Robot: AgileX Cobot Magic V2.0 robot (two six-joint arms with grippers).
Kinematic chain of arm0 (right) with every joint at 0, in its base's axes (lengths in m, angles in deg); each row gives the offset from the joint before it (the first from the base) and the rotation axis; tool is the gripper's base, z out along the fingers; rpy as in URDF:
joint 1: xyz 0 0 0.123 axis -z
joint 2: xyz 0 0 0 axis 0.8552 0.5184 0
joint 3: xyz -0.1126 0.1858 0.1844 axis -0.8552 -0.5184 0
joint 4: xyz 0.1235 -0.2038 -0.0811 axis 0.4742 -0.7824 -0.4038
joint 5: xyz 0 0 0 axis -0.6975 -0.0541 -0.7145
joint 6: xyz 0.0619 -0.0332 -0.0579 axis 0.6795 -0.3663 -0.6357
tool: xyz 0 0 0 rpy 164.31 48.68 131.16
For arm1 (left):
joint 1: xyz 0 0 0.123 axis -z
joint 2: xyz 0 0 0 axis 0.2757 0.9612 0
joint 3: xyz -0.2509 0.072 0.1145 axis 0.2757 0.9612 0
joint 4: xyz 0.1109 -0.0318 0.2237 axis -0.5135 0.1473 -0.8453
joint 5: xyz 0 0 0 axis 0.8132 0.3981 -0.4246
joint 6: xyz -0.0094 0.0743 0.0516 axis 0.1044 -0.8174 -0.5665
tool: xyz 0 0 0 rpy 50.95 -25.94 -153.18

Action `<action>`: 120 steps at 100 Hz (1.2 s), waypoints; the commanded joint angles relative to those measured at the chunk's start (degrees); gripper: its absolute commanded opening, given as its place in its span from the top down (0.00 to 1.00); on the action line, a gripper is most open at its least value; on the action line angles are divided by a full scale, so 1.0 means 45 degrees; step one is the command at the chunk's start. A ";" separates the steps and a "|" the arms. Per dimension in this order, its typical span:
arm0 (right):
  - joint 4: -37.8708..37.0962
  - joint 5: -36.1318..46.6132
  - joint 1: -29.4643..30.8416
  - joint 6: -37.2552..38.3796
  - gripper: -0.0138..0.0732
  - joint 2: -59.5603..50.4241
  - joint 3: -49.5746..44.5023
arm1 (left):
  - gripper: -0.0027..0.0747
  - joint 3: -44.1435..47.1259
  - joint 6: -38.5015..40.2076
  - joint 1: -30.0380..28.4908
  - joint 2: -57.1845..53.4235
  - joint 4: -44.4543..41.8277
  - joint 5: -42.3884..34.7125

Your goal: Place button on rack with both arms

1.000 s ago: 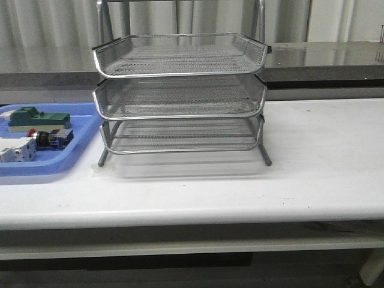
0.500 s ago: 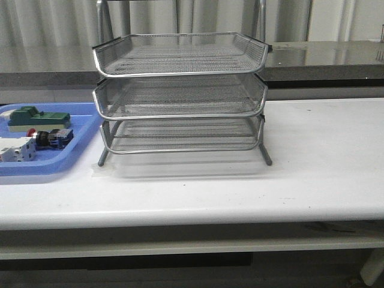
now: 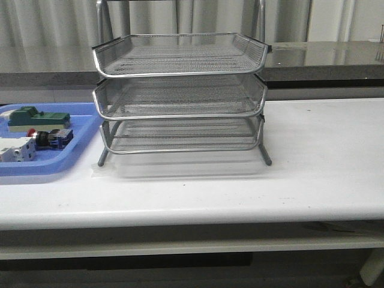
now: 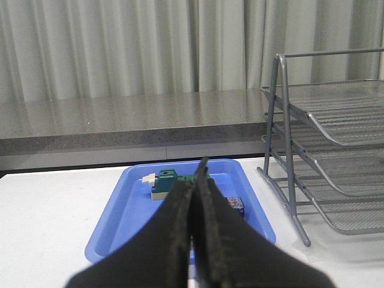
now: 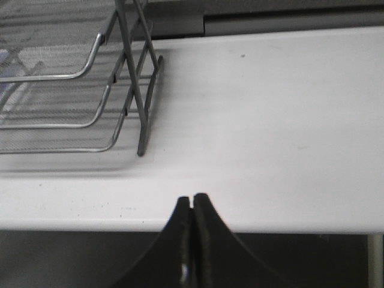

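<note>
Both hands are sitting pressed together, left hand (image 4: pixel 193 198) and right hand (image 5: pixel 191 207). The button (image 3: pixel 53 138) is lying in the blue tray (image 3: pixel 79 141) at 9 o'clock of the rack (image 3: pixel 180 96), beside a green block (image 3: pixel 33 117) and what is probably a white terminal block (image 3: pixel 15 149). The white counter (image 3: pixel 312 174) is meeting a grey stone counter behind.

- The left gripper (image 4: pixel 195 180) has its two dark fingers pressed together with no gap and nothing between them, raised above the near side of the white table (image 4: pixel 48 210).
- The right gripper (image 5: pixel 192 201) is likewise closed and empty, poised over the table's front edge.
</note>
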 commanded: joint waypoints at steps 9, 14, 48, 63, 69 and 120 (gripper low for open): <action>0.0383 -0.0311 0.0090 -0.0033 0.91 0.2772 0.2190 | 0.99 0.0418 0.0119 0.0000 -0.0404 0.0119 -0.0973; 0.0649 -0.0337 0.0090 -0.0033 0.91 0.3447 0.2551 | 0.99 0.0418 0.0119 0.0000 -0.0404 0.0119 -0.0973; 0.4377 -0.0224 0.0090 -0.0033 0.91 0.6747 0.3063 | 0.99 0.0418 0.0119 0.0000 -0.0404 0.0119 -0.0973; 0.5733 -0.0224 0.0021 -0.0294 0.91 0.7819 0.3063 | 0.99 0.0418 0.0119 0.0000 -0.0404 0.0119 -0.0973; 0.5970 -0.0224 -0.0078 -0.0684 0.90 0.8109 0.3087 | 0.99 0.0418 0.0119 0.0000 -0.0404 0.0119 -0.0973; 1.1843 0.1046 -0.0717 -0.4747 0.42 0.9308 0.3122 | 0.99 0.0418 0.0119 0.0000 -0.0404 0.0119 -0.0973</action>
